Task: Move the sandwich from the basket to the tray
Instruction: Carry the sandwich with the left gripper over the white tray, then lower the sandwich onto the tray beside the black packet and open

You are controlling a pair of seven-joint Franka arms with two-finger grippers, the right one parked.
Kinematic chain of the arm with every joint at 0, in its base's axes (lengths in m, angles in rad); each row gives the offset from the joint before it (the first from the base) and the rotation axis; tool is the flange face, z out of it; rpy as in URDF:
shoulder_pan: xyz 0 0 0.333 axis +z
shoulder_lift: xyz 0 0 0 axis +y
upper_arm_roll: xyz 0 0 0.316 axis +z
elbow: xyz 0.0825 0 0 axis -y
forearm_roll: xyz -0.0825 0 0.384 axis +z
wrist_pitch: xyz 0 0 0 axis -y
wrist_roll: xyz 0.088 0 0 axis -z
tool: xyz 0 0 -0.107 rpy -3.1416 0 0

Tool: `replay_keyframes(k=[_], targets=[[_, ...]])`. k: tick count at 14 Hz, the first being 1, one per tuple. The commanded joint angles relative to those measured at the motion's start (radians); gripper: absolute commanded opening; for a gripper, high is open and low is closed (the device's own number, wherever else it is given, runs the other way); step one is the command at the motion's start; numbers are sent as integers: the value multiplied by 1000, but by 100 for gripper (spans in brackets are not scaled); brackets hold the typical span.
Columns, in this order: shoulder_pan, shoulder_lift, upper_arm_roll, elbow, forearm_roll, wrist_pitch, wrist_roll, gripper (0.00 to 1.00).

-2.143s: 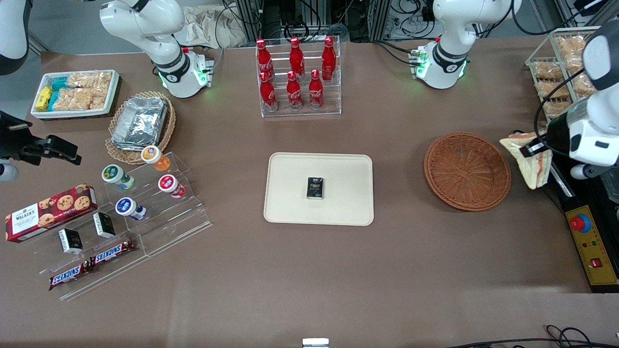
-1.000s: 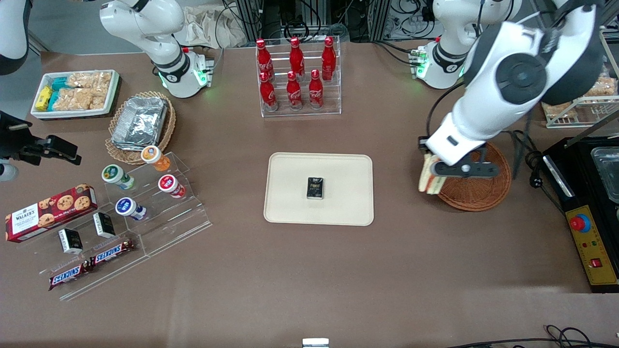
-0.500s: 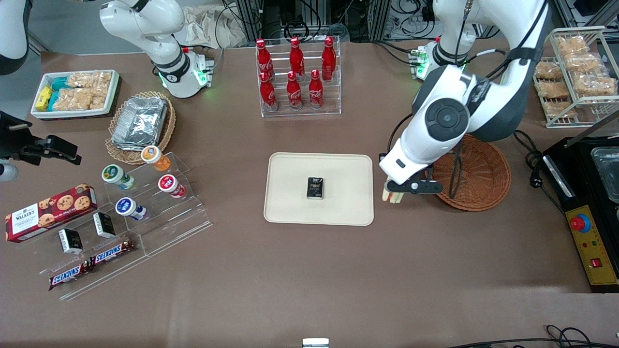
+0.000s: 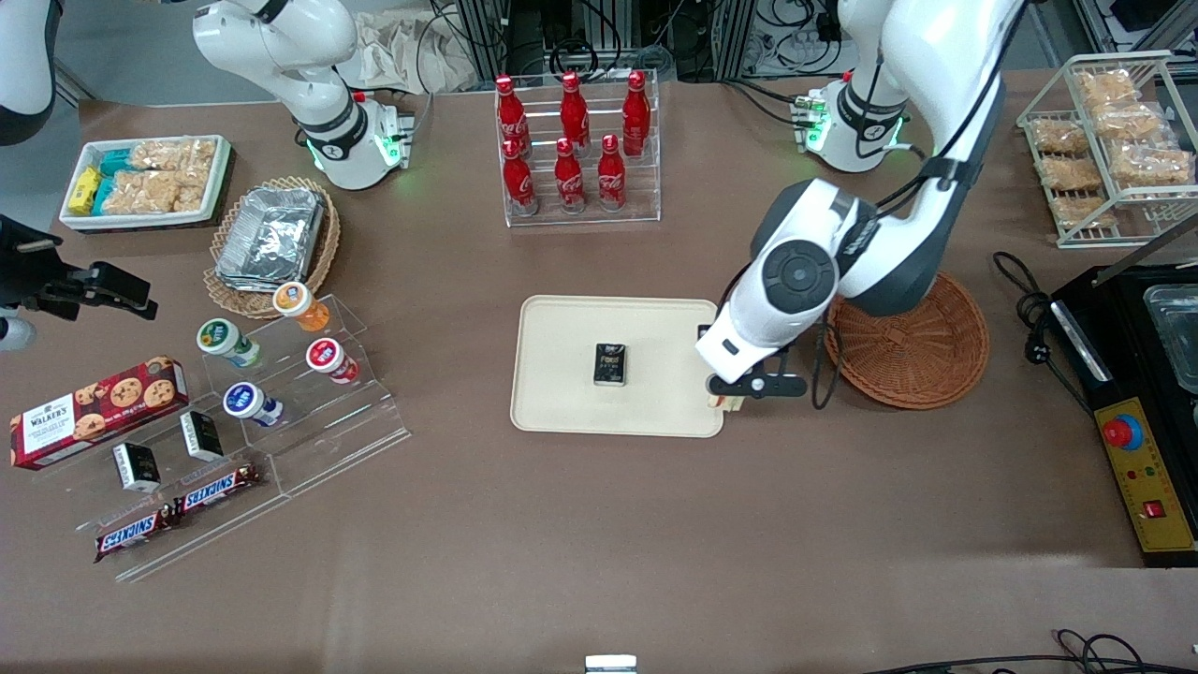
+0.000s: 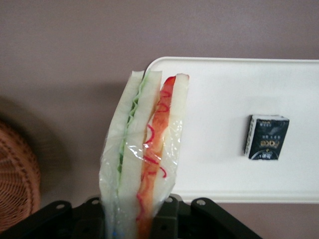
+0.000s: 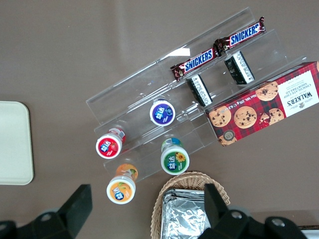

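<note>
My left gripper (image 4: 728, 397) is shut on the sandwich (image 5: 142, 154), a wrapped white-bread wedge with green and orange-red filling on its edge. In the front view only a small bit of the sandwich (image 4: 726, 403) shows under the gripper. It hangs over the corner of the cream tray (image 4: 562, 393) that is nearest the reddish-brown wicker basket (image 4: 913, 342). The basket holds nothing and its rim also shows in the left wrist view (image 5: 17, 174). The tray also shows in the left wrist view (image 5: 224, 174).
A small black packet (image 4: 610, 364) lies in the middle of the tray, also in the left wrist view (image 5: 266, 137). A rack of red cola bottles (image 4: 573, 150) stands farther from the camera. A black control box (image 4: 1146, 487) sits toward the working arm's end.
My gripper has carried the sandwich from the working arm's end of the table, over the basket, to the tray's near-basket corner, and has come lower.
</note>
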State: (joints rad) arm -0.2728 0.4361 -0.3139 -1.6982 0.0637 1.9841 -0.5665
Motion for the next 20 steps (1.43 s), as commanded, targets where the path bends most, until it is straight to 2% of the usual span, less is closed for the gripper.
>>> replay_keyframes(k=[1,4,8,14,15,16,20], targets=[[-22,59,4,12,33,47,-44,0],[-26,117,4,12,37,91,-52,0],[-59,185,7,11,102,159,-144,0],[-80,226,9,12,108,188,-168,0],[-88,230,9,12,128,190,-188,31],[-89,234,9,12,155,190,-202,99],[-77,213,9,20,165,177,-225,100]])
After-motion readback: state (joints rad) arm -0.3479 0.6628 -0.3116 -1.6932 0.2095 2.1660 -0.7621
